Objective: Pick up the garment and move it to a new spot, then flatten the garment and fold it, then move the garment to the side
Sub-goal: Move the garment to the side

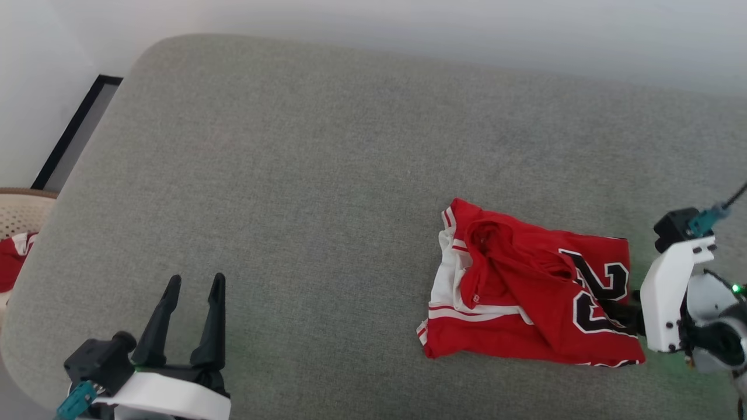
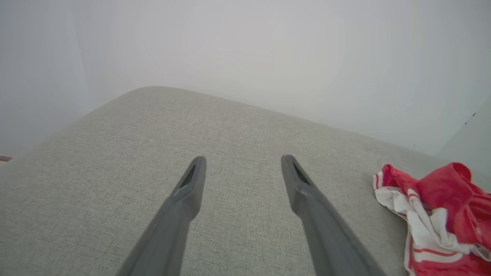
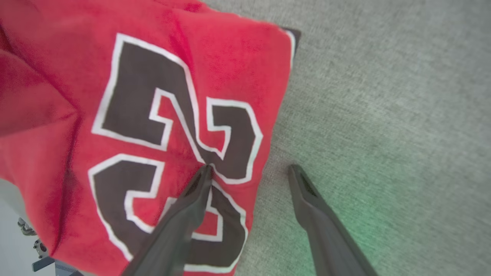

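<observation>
Loosely folded red garment (image 1: 525,297) lying on grey cushion (image 1: 292,175) toward its right, right gripper (image 3: 250,168) spread wide across its numbered edge, left gripper (image 1: 196,279) wide, empty, well apart at lower left

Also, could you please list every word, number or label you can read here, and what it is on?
"23": black, white-outlined numerals on the red garment.
A small white tag on the garment's fold: too small to read.
No other text is visible.

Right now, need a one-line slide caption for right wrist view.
Open right gripper straddling the red shirt's edge: one finger over its black number, the other over the grey cushion.
</observation>
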Motion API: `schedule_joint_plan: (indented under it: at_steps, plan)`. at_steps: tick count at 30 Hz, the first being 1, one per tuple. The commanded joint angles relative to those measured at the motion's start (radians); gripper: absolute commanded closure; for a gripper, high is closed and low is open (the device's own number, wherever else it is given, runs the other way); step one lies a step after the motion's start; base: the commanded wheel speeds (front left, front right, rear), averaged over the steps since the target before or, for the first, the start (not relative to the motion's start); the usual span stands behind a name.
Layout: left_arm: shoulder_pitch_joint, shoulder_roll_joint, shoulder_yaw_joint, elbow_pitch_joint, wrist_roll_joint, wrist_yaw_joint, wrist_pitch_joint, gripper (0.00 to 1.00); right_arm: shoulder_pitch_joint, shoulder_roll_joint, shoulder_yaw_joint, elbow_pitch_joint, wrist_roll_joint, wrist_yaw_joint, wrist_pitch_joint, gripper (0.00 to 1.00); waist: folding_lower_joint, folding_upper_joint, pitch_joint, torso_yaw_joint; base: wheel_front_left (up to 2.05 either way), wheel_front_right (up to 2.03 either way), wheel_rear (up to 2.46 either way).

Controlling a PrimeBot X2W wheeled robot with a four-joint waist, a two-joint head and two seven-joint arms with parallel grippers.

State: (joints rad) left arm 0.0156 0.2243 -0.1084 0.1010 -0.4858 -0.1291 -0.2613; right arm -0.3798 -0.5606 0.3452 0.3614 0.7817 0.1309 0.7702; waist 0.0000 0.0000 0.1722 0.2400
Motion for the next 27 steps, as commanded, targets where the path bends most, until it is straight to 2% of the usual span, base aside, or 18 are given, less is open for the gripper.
schedule_joint_plan:
  at_steps: [1, 5, 7, 14, 27]
  plan:
    - [-0.023, 0.0, -0.007, 0.004, -0.007, -0.002, -0.005, 0.0, -0.003, 0.014, 0.014, 0.026, -0.004, 0.0, 0.055, 0.0, 0.0, 0.0, 0.018, 0.013, 0.0, 0.0, 0.0]
    - [-0.04, 0.0, -0.017, 0.011, -0.013, -0.002, -0.005, 0.0, -0.011, 0.054, 0.03, 0.072, -0.006, 0.0, 0.168, 0.0, 0.0, 0.0, 0.037, 0.022, 0.0, 0.0, 0.0]
    - [-0.05, 0.0, -0.019, 0.014, -0.018, -0.002, -0.005, 0.0, -0.017, 0.063, 0.036, 0.068, -0.014, 0.0, 0.191, 1.0, 0.0, 0.0, 0.043, 0.024, 0.0, 0.0, 0.0]
    - [-0.069, 0.013, 0.004, 0.016, -0.04, -0.002, -0.005, 0.0, -0.067, 0.07, -0.048, 0.003, -0.021, -0.001, 0.182, 1.0, 0.0, 0.0, 0.055, 0.003, 0.0, 0.0, 0.0]
    - [-0.157, 0.047, -0.007, -0.042, -0.018, -0.002, -0.005, 0.0, -0.09, 0.032, -0.213, -0.162, -0.074, -0.001, 0.198, 1.0, 0.0, 0.0, 0.079, -0.093, 0.0, 0.0, 0.0]
